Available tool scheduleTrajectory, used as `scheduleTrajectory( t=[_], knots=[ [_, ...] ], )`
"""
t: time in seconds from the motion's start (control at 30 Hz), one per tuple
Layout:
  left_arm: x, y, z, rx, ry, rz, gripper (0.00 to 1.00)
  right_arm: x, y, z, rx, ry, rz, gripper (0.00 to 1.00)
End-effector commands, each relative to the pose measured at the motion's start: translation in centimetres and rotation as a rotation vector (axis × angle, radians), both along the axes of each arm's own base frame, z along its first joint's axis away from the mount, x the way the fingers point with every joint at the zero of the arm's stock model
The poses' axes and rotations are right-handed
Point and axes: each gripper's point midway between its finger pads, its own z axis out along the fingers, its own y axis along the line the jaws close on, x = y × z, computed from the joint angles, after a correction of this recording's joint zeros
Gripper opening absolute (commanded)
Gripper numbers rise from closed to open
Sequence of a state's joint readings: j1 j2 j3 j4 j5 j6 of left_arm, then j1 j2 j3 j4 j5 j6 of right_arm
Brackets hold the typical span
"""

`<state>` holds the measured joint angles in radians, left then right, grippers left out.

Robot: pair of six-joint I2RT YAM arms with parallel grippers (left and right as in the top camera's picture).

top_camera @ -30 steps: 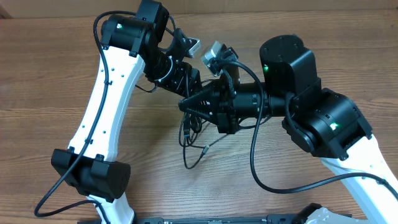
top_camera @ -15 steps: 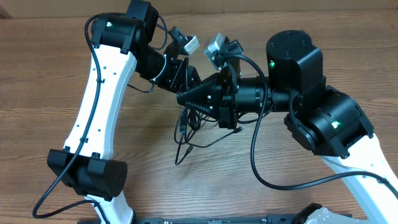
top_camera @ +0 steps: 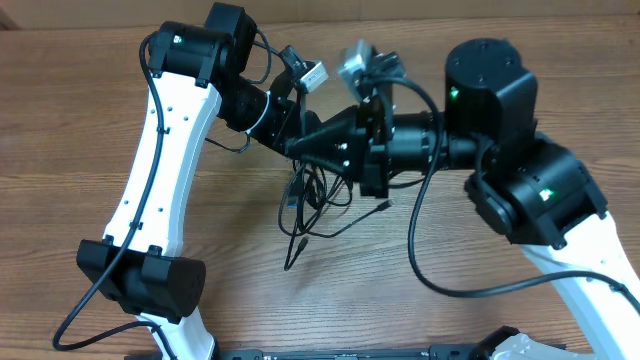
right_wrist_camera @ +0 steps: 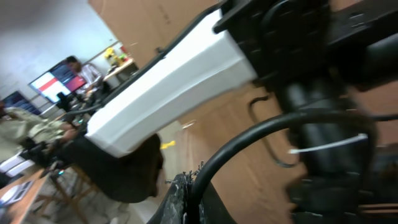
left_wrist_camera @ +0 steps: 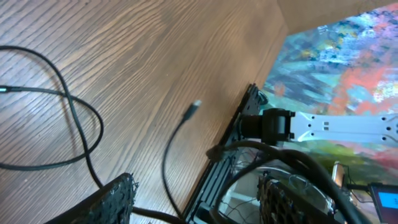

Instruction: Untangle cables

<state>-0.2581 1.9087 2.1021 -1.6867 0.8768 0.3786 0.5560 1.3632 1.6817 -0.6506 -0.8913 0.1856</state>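
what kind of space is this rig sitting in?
Probably a shared office or lab: brown wood-grain table, a person by a lit screen, and a colourful abstract painting.

Cables point(top_camera: 300, 212) partly hidden under right arm point(top_camera: 410, 150), right wrist view motion-blurred

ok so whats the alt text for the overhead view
Two white and black robot arms lean in over a wooden table, the left hand and right hand meeting almost tip to tip near its middle. Loose loops of thin black cables spread just below that point in the picture.
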Motion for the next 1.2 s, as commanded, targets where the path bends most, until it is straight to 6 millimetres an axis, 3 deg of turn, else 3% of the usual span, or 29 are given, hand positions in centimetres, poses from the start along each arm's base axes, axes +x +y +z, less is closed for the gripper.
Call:
scheduleTrajectory(
  t=[0.0,0.53,0.63,0.73,0.83,0.97,1.17],
  knots=[
    [-0.6,-1.1,0.8,-0.063,-0.019,-0.052,0.66,0.4,-1.0,1.4,0.021,-0.066,-0.021,0.04],
    [-1.4,-2.8,2.8,-0.208,-0.028,-0.101,0.66,0.1,0.4,2.1,0.093,-0.053,0.119,0.04],
    [-0.9,-2.5,2.1,-0.164,-0.057,-0.097,0.58,0.1,0.4,2.4,0.104,0.008,0.112,0.04],
    [0.8,-1.0,-0.2,0.013,-0.045,0.004,0.49,1.2,-0.1,1.9,0.088,0.074,0.049,0.04],
    [3.7,2.7,-3.3,0.299,0.017,0.278,0.50,4.0,-1.1,-0.3,0.016,0.145,-0.133,0.04],
    [5.6,7.4,-5.2,0.564,0.041,0.566,0.52,8.0,-3.9,-5.0,-0.149,0.240,-0.456,0.04],
    [6.6,9.8,-5.6,0.678,0.038,0.741,0.51,10.7,-8.9,-10.4,-0.320,0.428,-0.842,0.04]
  ],
)
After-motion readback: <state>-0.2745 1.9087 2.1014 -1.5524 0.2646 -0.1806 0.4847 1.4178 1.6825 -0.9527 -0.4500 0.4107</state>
